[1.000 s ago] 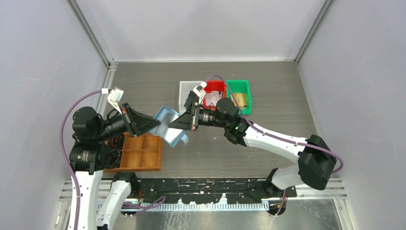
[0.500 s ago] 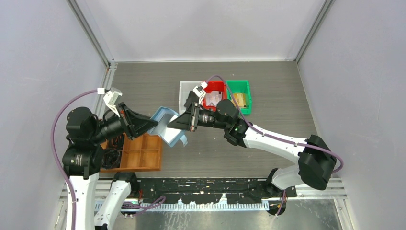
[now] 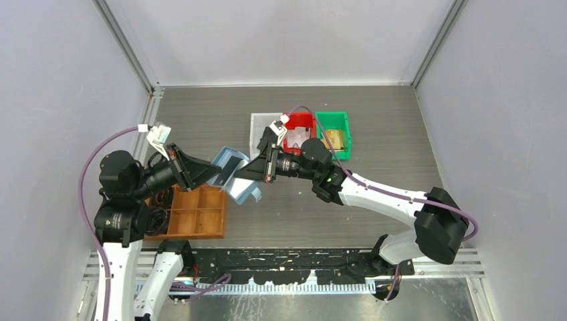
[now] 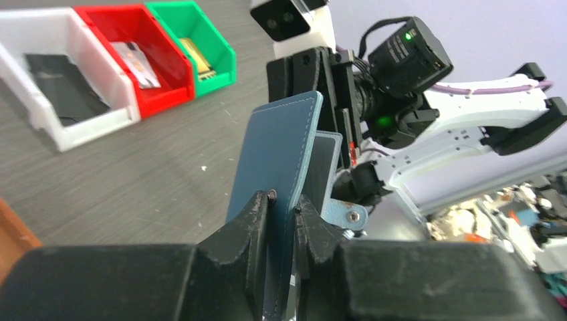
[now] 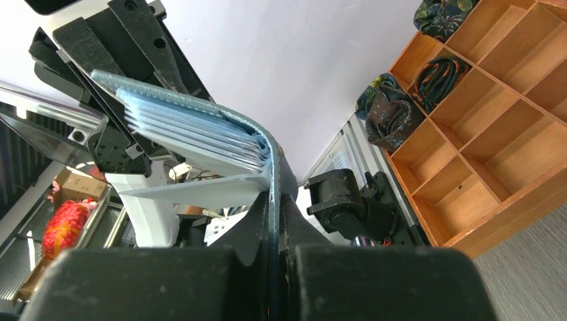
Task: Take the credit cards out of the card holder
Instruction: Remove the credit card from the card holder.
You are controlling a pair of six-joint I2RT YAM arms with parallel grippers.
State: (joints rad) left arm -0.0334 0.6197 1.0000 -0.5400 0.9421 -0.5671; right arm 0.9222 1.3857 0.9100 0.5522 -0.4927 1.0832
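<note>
The teal-blue card holder [image 3: 245, 192] hangs open in the air between both arms, above the table's left middle. My left gripper [image 3: 215, 172] is shut on one teal flap [image 4: 281, 147], jaws pinching its stitched edge [image 4: 284, 200]. My right gripper [image 3: 241, 175] is shut on the other flap's edge [image 5: 273, 194]. The right wrist view shows the pale blue pocket layers [image 5: 194, 134] fanned open. A dark panel [image 3: 230, 163] shows on the upper flap; I cannot tell if it is a card. A black card [image 4: 57, 83] lies in the white bin and a pale one [image 4: 137, 60] in the red bin.
A white bin [image 3: 257, 127], a red bin [image 3: 299, 122] and a green bin [image 3: 336, 119] stand side by side at the back middle. A brown wooden compartment tray [image 3: 197, 214] sits under the left arm at the near left. Grey walls close in both sides.
The left arm swung slightly left, then back to the right. The flap it holds has turned, so a dark face now shows from above. Both grippers stay shut on the card holder.
</note>
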